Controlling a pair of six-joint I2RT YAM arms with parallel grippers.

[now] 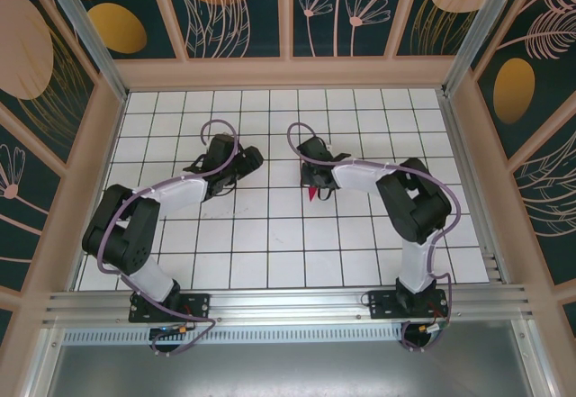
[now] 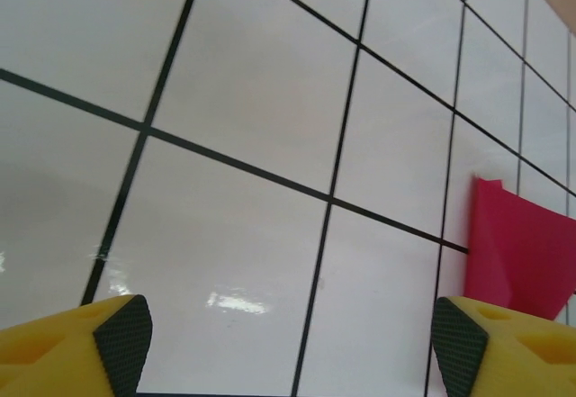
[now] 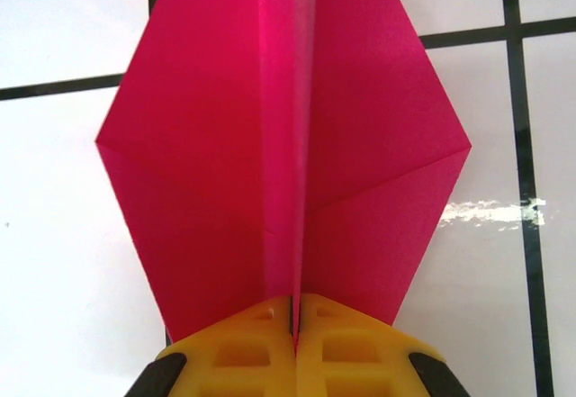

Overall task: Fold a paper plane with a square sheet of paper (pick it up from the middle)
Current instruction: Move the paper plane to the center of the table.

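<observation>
The square sheet of paper is folded into a magenta-pink paper plane [image 3: 288, 145], kite-shaped with a raised centre crease. My right gripper [image 3: 295, 318] is shut on that centre crease, and both wings spread out over the white tiles. From above, a small red tip of the paper plane [image 1: 312, 193] pokes out under the right gripper [image 1: 317, 184] near the table's middle. My left gripper [image 2: 290, 347] is open, its yellow fingers [image 2: 121, 336] wide apart over bare tile. A corner of the plane [image 2: 522, 253] lies beyond its right finger, not touching it. The left gripper [image 1: 247, 159] sits about two tiles left of the plane.
The white gridded table [image 1: 270, 235] is enclosed by patterned walls on three sides, and an aluminium rail [image 1: 288, 305] runs along the near edge. Both arm bases [image 1: 166, 307] are bolted there. Bare tiles lie in front of and behind the grippers.
</observation>
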